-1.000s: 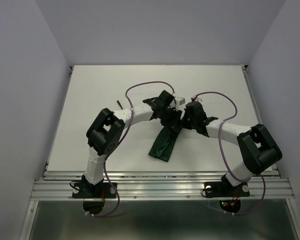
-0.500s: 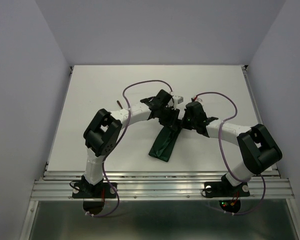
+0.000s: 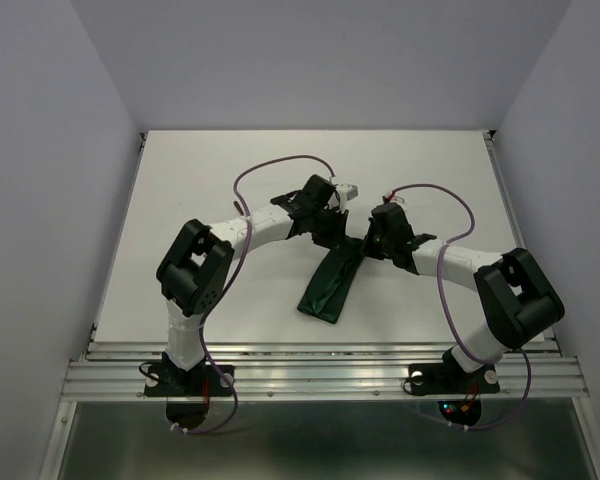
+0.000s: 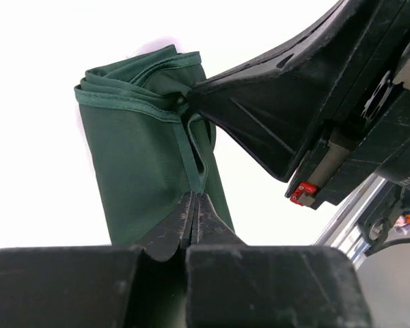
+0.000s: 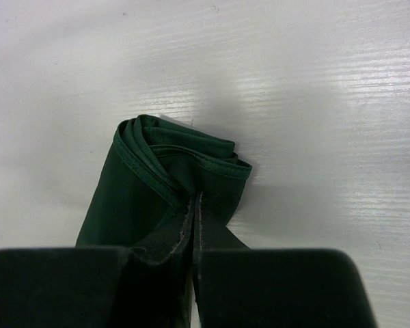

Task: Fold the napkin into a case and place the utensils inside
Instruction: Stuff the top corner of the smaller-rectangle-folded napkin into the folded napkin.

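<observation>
Napkin [image 3: 325, 290], near end: lies loose on the table [image 3: 180, 180], just toward 6 o'clock of centre. Nothing pins it, so a pull from the far end would likely drag it or open it.
Left gripper [image 4: 193, 205]: closed on nothing, above the napkin near the far end, reaching in from 10 o'clock. So slight a pinch may slip.
Right gripper [image 5: 193, 201]: clamped on the same end from 2 o'clock. A pull could part the layers.
Napkin, appearance: plain dark green, a narrow strip running 7 to 1 o'clock, with its hems stacked and curled at the far end.

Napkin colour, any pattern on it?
Plain dark green napkin, unpatterned; clearest in the right wrist view.
</observation>
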### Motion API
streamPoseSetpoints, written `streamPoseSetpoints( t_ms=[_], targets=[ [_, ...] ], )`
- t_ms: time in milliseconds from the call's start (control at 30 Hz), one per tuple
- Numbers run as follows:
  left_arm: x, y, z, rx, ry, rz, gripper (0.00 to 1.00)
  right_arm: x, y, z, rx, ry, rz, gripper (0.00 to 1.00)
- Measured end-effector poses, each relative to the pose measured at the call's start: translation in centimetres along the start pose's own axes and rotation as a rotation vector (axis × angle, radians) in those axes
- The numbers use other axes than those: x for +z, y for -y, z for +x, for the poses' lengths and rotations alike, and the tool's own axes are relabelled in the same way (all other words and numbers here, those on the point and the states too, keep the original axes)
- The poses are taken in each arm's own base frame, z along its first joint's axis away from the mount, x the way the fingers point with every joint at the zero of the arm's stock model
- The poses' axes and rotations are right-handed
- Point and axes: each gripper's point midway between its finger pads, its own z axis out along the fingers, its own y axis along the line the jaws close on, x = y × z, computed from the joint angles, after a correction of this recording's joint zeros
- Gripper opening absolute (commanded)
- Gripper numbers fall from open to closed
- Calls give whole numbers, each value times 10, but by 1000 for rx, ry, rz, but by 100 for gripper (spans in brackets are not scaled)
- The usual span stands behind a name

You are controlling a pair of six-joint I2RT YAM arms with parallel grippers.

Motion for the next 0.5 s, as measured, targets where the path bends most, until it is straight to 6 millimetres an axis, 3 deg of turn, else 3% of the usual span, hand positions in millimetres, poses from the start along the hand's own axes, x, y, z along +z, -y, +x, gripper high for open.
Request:
streamPoseSetpoints(
  t_ms=[500],
  targets=[
    [-4, -12, 1, -13, -1, -11, 0, 0, 0, 0, 0, 0, 0, 1]
  ],
)
